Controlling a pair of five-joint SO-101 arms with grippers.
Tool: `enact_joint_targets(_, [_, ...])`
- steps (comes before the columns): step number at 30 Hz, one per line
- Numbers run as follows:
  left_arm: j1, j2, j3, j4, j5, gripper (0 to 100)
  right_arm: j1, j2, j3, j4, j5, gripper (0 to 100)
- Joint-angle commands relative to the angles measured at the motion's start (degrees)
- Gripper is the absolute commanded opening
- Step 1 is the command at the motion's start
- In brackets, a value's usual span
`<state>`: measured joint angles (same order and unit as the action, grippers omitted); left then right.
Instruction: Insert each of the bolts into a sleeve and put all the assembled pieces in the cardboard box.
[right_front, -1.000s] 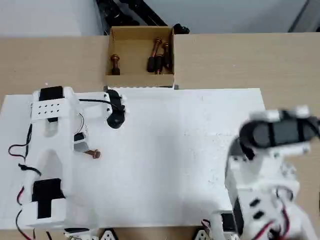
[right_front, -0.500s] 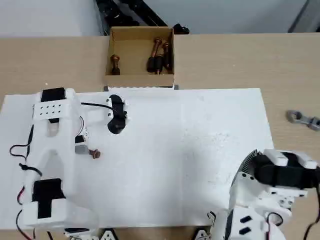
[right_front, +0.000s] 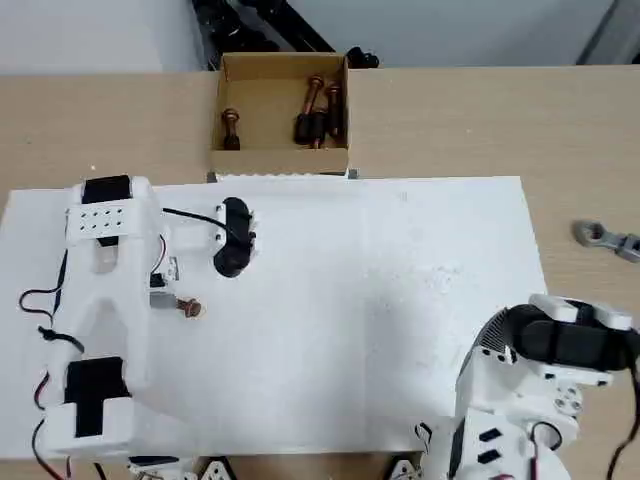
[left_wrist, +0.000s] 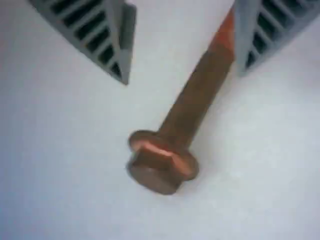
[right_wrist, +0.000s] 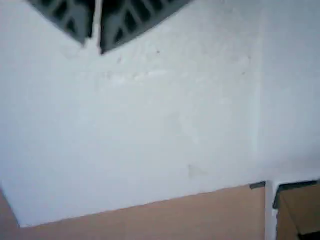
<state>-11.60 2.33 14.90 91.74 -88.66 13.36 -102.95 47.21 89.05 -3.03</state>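
Observation:
A copper bolt (left_wrist: 165, 160) with a hex head lies on the white mat (right_front: 380, 300); from above, this bolt (right_front: 187, 308) is at the mat's left side. My left gripper (left_wrist: 180, 65) hangs open just over it, and the shaft tip runs up against one finger (left_wrist: 255, 35). My left gripper (right_front: 163, 298) sits under the left arm. The cardboard box (right_front: 282, 158) at the far edge holds several bolts with dark sleeves (right_front: 318, 112). My right gripper (right_wrist: 97, 30) is shut on nothing above bare mat. The right arm (right_front: 550, 345) is folded at the front right.
A metal wrench-like tool (right_front: 603, 237) lies on the wooden table right of the mat. Dark clutter sits behind the box. The box corner (right_wrist: 295, 210) and the mat's edge appear in the right wrist view. The mat's middle is bare.
The right arm has pulled back and down towards the front right corner, uncovering the tool on the table. The left arm has shifted only slightly over the bolt, which has not moved.

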Motion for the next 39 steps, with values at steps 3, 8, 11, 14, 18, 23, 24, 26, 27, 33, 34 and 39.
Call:
enact_joint_targets(3, [0.18, -0.79, 0.48, 3.87, -4.48, 13, 0.48, 0.57, 0.18, 0.22, -0.79, 0.3])
enact_joint_targets(8, [0.00, -0.79, 0.48, 3.78, -5.10, 13, 0.66, 0.57, 0.18, 0.22, -0.79, 0.3])
enact_joint_targets(11, [0.44, -0.70, 0.75, 2.55, -5.10, 13, 0.75, 0.57, 0.18, 0.22, -0.79, 0.3])
enact_joint_targets(14, [0.44, -0.70, 3.30, -1.49, -5.10, 13, 0.75, 0.57, 0.35, 0.13, -0.79, 0.3])
enact_joint_targets(18, [0.44, -0.62, 7.78, -7.65, -4.92, 13, 0.75, 0.57, 0.44, 0.04, -1.76, 0.3])
enact_joint_targets(23, [0.44, -0.26, 13.14, -14.77, -4.84, 13, 0.57, 0.57, 1.14, -0.13, -4.04, 0.4])
enact_joint_targets(24, [0.44, -0.26, 14.29, -16.09, -4.84, 13, 0.66, 0.57, 1.58, -0.22, -4.04, 0.4])
enact_joint_targets(26, [0.44, -0.26, 16.57, -18.73, -4.84, 12, 0.57, 0.57, 2.02, -0.57, -4.04, 0.4])
enact_joint_targets(27, [0.44, -0.26, 17.71, -19.96, -4.84, 11, 0.57, 0.57, 2.02, -0.57, -4.04, 0.4])
enact_joint_targets(33, [0.44, -0.53, 19.91, -21.01, -4.84, 0, 0.75, 0.57, 2.02, -0.57, -4.04, 0.5])
enact_joint_targets(34, [0.35, -0.62, 20.00, -21.01, -4.75, 1, 0.75, 0.57, 2.02, -0.57, -4.04, 0.5])
enact_joint_targets(39, [0.35, -0.62, 20.00, -20.92, -4.75, 0, 0.75, 0.57, 2.02, -0.57, -4.04, 0.5])
